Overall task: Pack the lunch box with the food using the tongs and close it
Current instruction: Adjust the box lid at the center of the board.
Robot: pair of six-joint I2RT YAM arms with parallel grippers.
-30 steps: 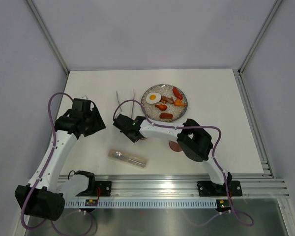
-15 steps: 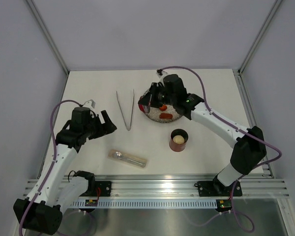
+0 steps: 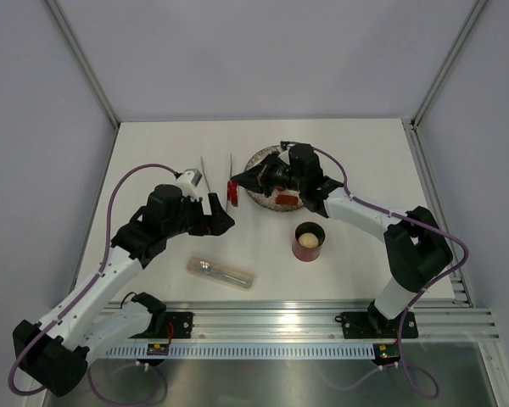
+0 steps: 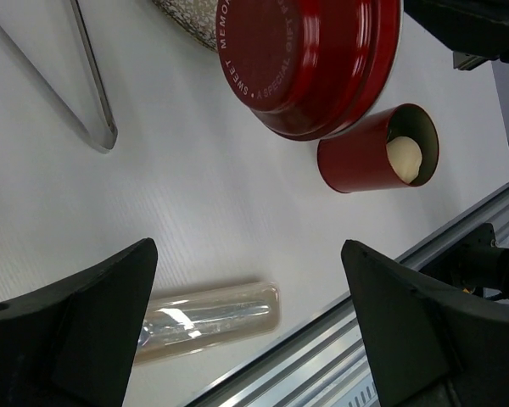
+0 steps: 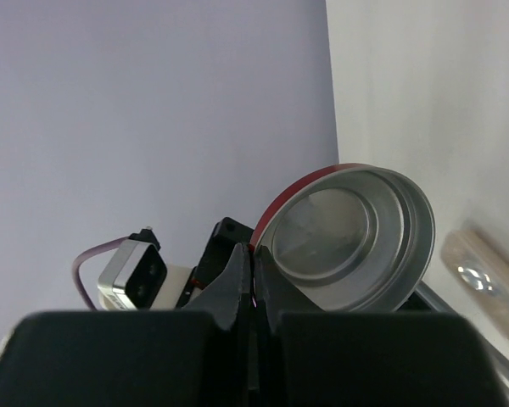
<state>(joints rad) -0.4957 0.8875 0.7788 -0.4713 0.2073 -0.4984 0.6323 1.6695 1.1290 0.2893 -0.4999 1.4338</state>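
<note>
The lunch box, a small red cylindrical metal-lined jar (image 4: 356,174), stands open on the white bench (image 3: 365,161) with only a pale round ball (image 4: 404,154) showing inside, its round red lid (image 4: 310,59) pinched in the clamped right end effector (image 5: 253,271), the left end effector (image 4: 248,248) spread wide and empty near the slim silver tongs (image 4: 103,131), so only the closing seems left.
</note>
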